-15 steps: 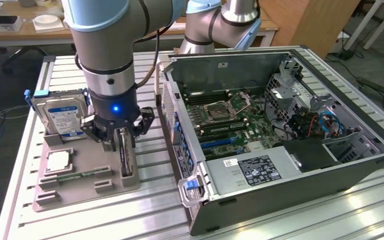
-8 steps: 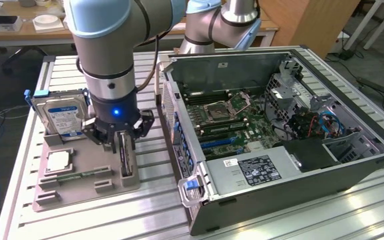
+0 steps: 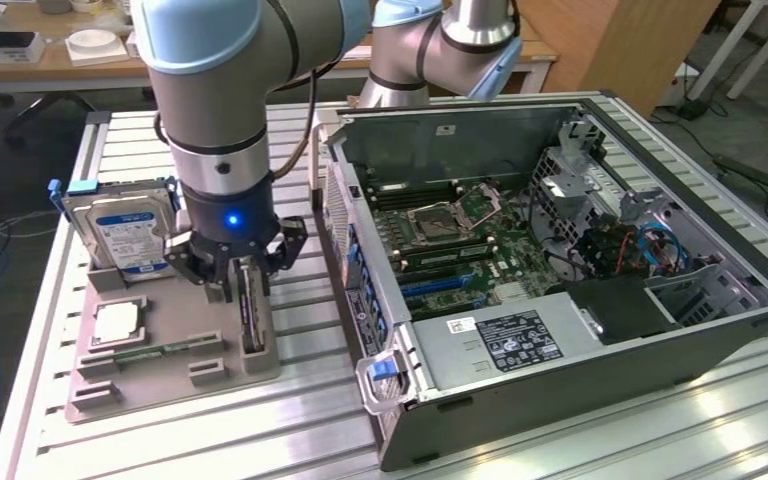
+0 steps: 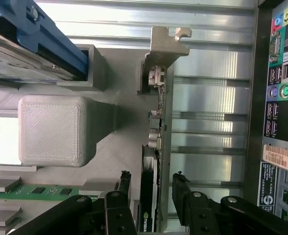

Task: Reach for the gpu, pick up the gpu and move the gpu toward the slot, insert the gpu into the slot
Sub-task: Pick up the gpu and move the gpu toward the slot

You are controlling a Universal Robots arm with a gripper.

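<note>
The gpu (image 3: pixel 252 322) stands on edge in a groove of the grey holder tray (image 3: pixel 157 385), on the exterior view's left. In the wrist view the gpu (image 4: pixel 156 147) is a thin dark card with its metal bracket (image 4: pixel 164 46) at the far end. My gripper (image 3: pixel 241 283) hangs right over the card. It is open, and its black fingers (image 4: pixel 125 185) straddle the card with a gap on each side. The slot (image 3: pixel 434 288) is a long blue connector on the green motherboard inside the open computer case.
On the tray also rest a silver hard drive (image 3: pixel 124 235) in a blue bracket, a square processor chip (image 3: pixel 117 320) and a memory stick (image 3: pixel 157 352). The open computer case (image 3: pixel 598 330) lies on the slatted aluminium table, close beside the tray.
</note>
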